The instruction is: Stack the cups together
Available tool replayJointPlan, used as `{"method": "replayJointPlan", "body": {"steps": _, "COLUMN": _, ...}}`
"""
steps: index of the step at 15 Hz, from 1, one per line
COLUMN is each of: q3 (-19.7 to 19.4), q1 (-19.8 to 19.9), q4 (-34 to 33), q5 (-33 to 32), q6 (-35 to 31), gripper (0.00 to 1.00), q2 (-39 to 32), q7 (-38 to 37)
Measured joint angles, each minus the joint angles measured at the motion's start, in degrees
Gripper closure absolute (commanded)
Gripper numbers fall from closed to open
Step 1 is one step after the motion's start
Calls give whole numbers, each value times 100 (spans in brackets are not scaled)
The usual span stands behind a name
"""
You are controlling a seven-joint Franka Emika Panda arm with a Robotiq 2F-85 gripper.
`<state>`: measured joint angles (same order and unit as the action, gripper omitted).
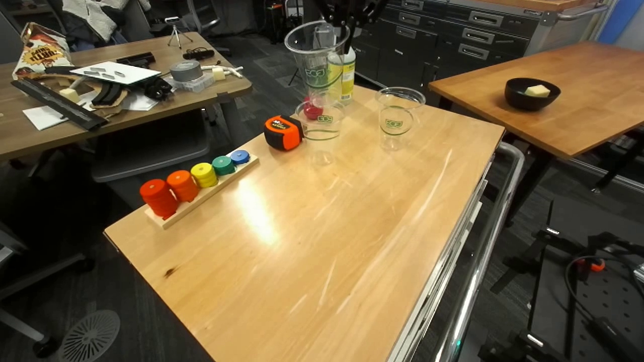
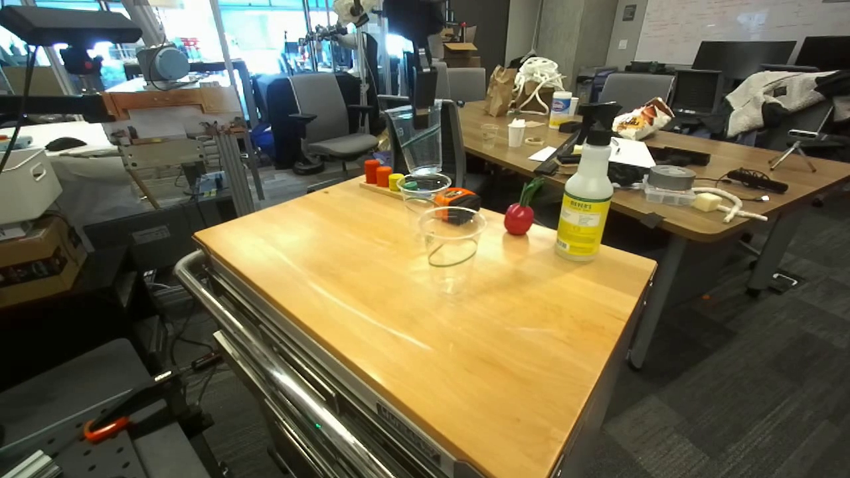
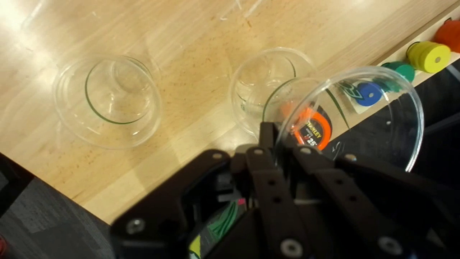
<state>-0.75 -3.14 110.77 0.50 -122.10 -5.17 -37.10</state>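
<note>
Three clear cups are in view. My gripper [image 1: 347, 44] is shut on the rim and side wall of one cup [image 1: 316, 63], holding it raised and slightly tilted. The gripper [image 2: 425, 106] with the held cup [image 2: 420, 146] shows in an exterior view too. The held cup's base is just above a standing cup [image 1: 322, 131] beside the tape measure; that cup also shows in the wrist view [image 3: 267, 81]. The third cup [image 1: 398, 118] stands upright apart from it, at the left in the wrist view [image 3: 111, 104]. In the wrist view the fingertips [image 3: 278, 138] pinch the held cup's wall.
An orange and black tape measure [image 1: 283, 132] stands close to the near cup. A wooden peg board [image 1: 201, 193] with coloured discs lies along the table edge. A red radish-like object [image 2: 518, 218] and a yellow-labelled spray bottle [image 2: 584, 202] stand near the table's end.
</note>
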Motion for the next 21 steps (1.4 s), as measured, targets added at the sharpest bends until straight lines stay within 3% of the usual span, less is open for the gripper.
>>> {"method": "replayJointPlan", "body": {"steps": 8, "q3": 2, "q1": 197, "q4": 545, "q5": 843, "q6": -551, "gripper": 96, "q2": -41, "q7": 381}}
{"method": "replayJointPlan", "body": {"steps": 10, "q3": 24, "q1": 195, "q4": 621, "q5": 954, "q6": -640, "gripper": 69, "q2": -70, "q7": 530}}
{"method": "replayJointPlan", "body": {"steps": 16, "q3": 93, "q1": 136, "q4": 755, "q5": 950, "q6": -829, "gripper": 23, "q2": -123, "q7": 760}}
{"method": "replayJointPlan", "body": {"steps": 19, "q3": 113, "q1": 85, "q4": 755, "q5": 829, "q6": -871, "gripper": 2, "q2": -123, "q7": 778}}
{"method": "replayJointPlan", "body": {"steps": 21, "q3": 113, "q1": 60, "q4": 777, "q5": 650, "q6": -871, "gripper": 0, "q2": -124, "q7": 777}}
